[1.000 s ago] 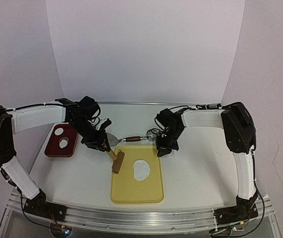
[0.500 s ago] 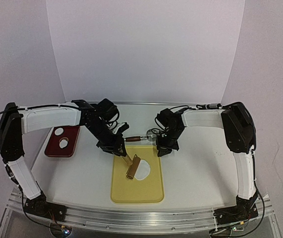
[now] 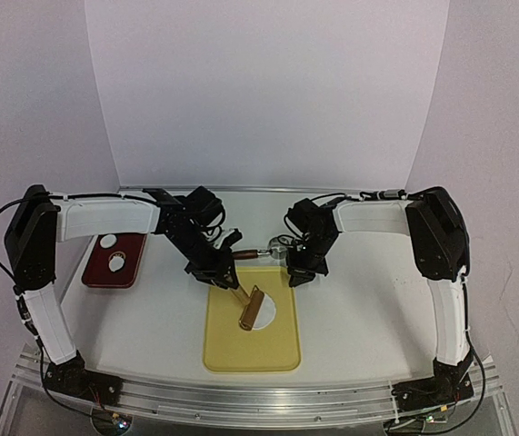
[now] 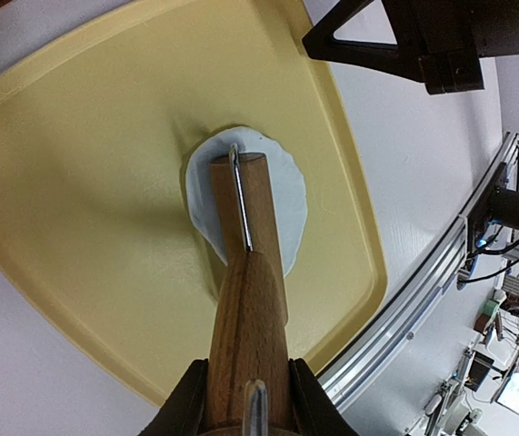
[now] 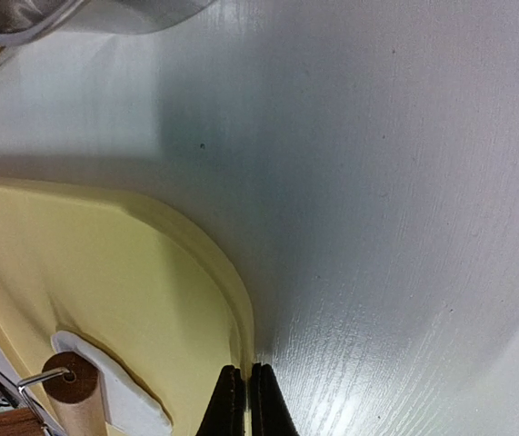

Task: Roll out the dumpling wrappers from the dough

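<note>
on the yellow mat (image 3: 241, 350) near the table's (image 3: 377, 309) front edge, flat white dough (image 4: 294, 195) lies under a rolling pin (image 4: 245, 236) clamped in the left gripper (image 4: 245, 400), the right gripper (image 5: 244, 400) sits closed on the mat's rim at the far right corner, and farther left a red tray (image 3: 95, 274) holds two dumpling wrappers (image 3: 109, 241).

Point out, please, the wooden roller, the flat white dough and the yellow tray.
wooden roller (image 4: 257, 209), left wrist view, on its barrel's wood.
flat white dough (image 4: 289, 200), left wrist view, bare right part.
yellow tray (image 3: 241, 350), top view, bare near part.
</note>
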`<action>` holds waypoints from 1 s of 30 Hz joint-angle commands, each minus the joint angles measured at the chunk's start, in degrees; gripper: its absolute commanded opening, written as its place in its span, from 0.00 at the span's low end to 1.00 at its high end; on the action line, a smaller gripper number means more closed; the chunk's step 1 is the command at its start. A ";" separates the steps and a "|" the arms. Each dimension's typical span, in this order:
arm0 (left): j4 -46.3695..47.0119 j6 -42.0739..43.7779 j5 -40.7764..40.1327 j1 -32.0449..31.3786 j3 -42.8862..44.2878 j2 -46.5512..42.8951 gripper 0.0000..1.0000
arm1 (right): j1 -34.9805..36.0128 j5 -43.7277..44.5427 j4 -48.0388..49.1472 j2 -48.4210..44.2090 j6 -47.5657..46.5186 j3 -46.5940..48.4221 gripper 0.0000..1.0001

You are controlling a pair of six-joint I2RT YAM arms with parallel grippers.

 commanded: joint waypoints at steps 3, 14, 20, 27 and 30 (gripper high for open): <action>3.71 -1.94 -1.28 -0.99 -0.10 4.29 0.00 | -0.78 2.52 -2.07 -0.20 0.09 1.04 0.00; -1.13 -1.46 -9.14 0.44 -0.14 4.41 0.00 | -0.76 2.85 -2.07 -0.07 0.41 1.43 0.00; -0.26 -2.64 -9.26 1.68 -2.80 1.94 0.00 | -0.76 3.02 -2.07 -0.16 0.51 1.37 0.00; 3.01 -4.28 -6.76 0.17 -0.19 5.88 0.00 | -0.78 3.08 -2.07 -0.20 0.43 1.60 0.00; 3.51 -4.22 -6.92 -0.72 1.10 7.84 0.00 | -0.76 3.04 -2.07 -0.21 0.44 1.66 0.00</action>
